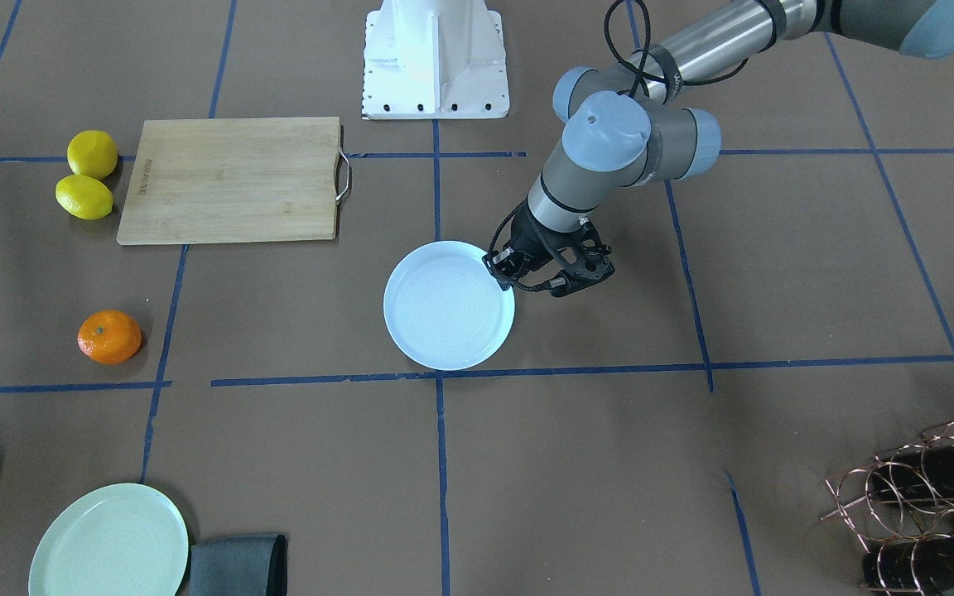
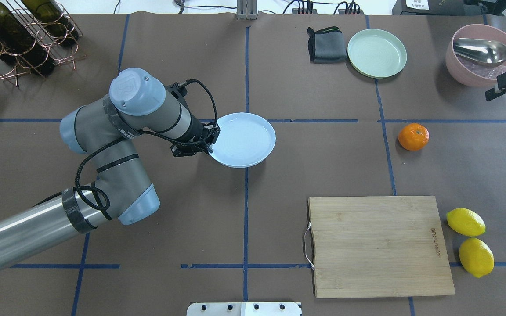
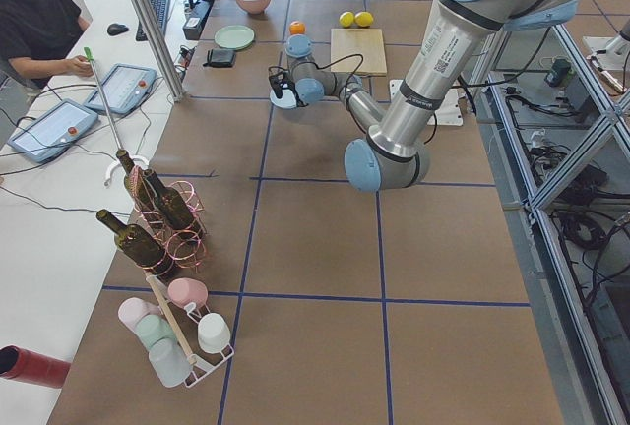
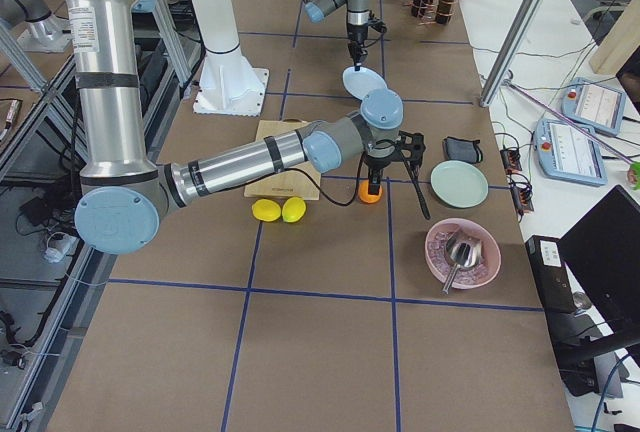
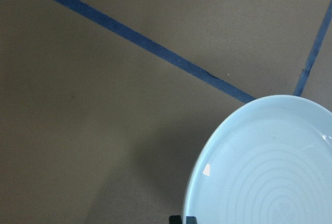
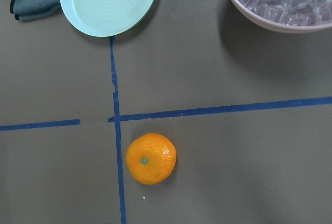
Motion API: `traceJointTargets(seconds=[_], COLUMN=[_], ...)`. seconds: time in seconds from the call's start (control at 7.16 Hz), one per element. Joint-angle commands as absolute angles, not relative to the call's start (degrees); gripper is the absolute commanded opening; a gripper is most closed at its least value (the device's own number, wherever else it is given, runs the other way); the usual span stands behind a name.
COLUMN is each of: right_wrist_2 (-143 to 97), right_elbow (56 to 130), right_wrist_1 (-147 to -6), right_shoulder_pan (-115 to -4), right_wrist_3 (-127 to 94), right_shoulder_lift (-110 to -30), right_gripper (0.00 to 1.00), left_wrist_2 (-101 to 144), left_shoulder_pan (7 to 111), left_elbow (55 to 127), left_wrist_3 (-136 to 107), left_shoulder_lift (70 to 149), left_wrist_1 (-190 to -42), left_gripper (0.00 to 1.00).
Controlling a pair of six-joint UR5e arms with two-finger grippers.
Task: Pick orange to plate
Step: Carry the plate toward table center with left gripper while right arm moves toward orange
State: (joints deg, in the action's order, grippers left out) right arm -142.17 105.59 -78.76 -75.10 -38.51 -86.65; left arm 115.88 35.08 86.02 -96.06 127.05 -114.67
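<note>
Matt brown paper: table cover (image 2: 279, 175), with blue tape lines (image 2: 323, 120). Smooth, glossy, ripple-ringed: plate (image 2: 253, 140). Dimpled, faintly shiny skin: orange (image 6: 151, 158). Pale grained wood: cutting board (image 2: 378, 245); metal handle (image 2: 307, 245). Grey fabric: folded cloth (image 2: 324, 46). Polished metal: spoon (image 2: 481, 52). Coppery wire: rack (image 2: 24, 44).

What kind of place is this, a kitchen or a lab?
Probably a robotics lab: an industrial robot arm over a table marked with a blue tape grid, and a person seated beside teach pendants.
</note>
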Motion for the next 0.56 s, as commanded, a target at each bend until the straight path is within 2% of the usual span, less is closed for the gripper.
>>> traceJointTargets(seconds=[0.0,0.42], right_wrist_2=[-141.42,-135.64], right_elbow=[105.38,104.6], right_wrist_1=[-78.22,-78.31], right_shoulder_pan=[-73.4,-68.75], right_wrist_3=[-39.29,-39.55], right_shoulder_lift=[-86.4,-85.96], right_gripper=[1.0,1.0], left_wrist_2=[112.62,111.0], left_shoulder_pan=[33.67,36.19], left_elbow=[85.86,93.06], left_wrist_3=[-95.02,-81.42], left_shoulder_lift=[126.39,121.31], left_wrist_1=[-117.06,-116.28], left_gripper=[1.0,1.0])
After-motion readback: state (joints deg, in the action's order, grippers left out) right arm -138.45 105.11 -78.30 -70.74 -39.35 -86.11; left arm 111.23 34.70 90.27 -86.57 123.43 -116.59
